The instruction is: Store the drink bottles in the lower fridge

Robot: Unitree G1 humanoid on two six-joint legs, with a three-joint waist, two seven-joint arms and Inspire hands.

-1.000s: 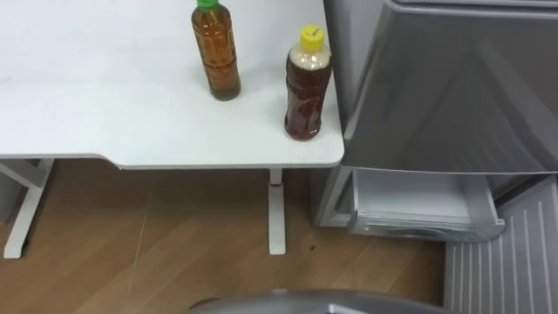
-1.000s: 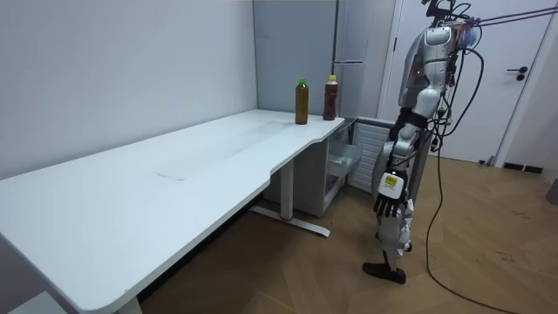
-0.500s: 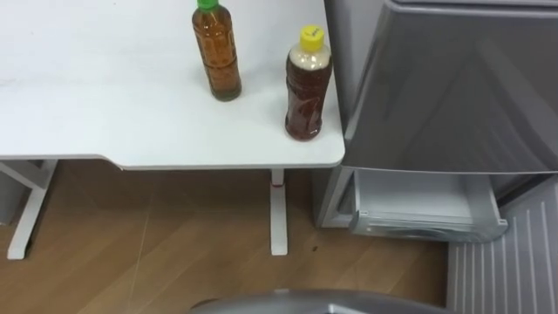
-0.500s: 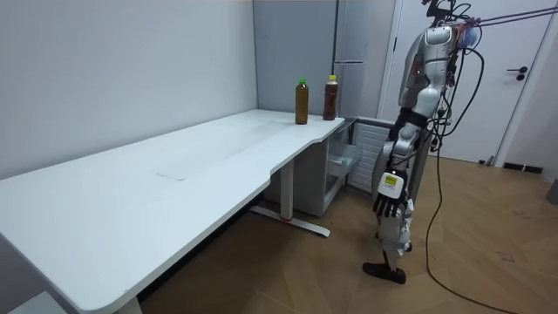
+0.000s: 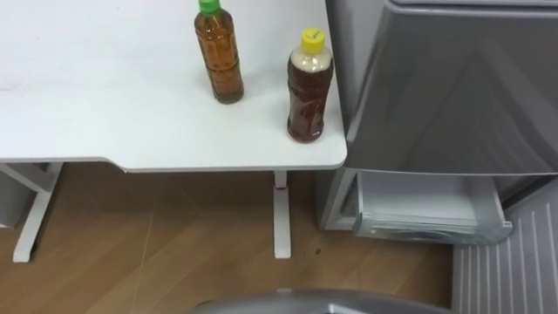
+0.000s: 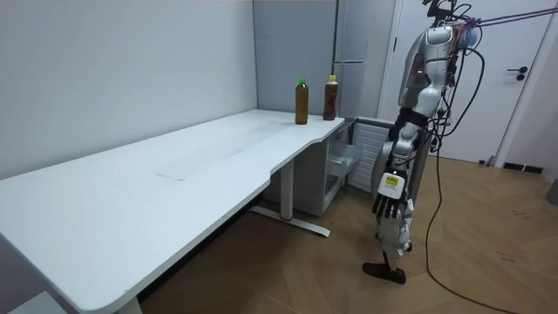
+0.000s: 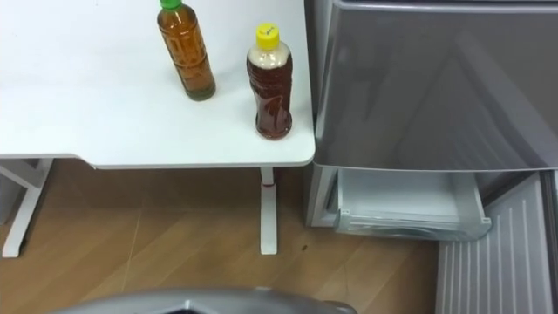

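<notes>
Two drink bottles stand upright near the right end of the white table (image 5: 105, 122): a green-capped one (image 5: 219, 52) with amber drink and, to its right by the table's corner, a yellow-capped one (image 5: 309, 87) with darker drink. Just right of the table stands the grey fridge (image 5: 453, 87). Its lower part is open, showing a pale drawer (image 5: 423, 208) and the ribbed inside of the door (image 5: 514, 262). In the room view I stand facing the table's end and the fridge, and my left hand (image 6: 391, 202) hangs at my side with relaxed fingers, holding nothing, far from the bottles (image 6: 302, 102).
A white table leg (image 5: 281, 214) stands on the wooden floor under the table's end, left of the fridge. The long table (image 6: 174, 174) runs toward the room view's left. A white room door (image 6: 523, 78) is behind me at the room view's right.
The eye view has shifted slightly, which is the camera's own move. The bottles, the fridge and my hanging hand stay where they were.
</notes>
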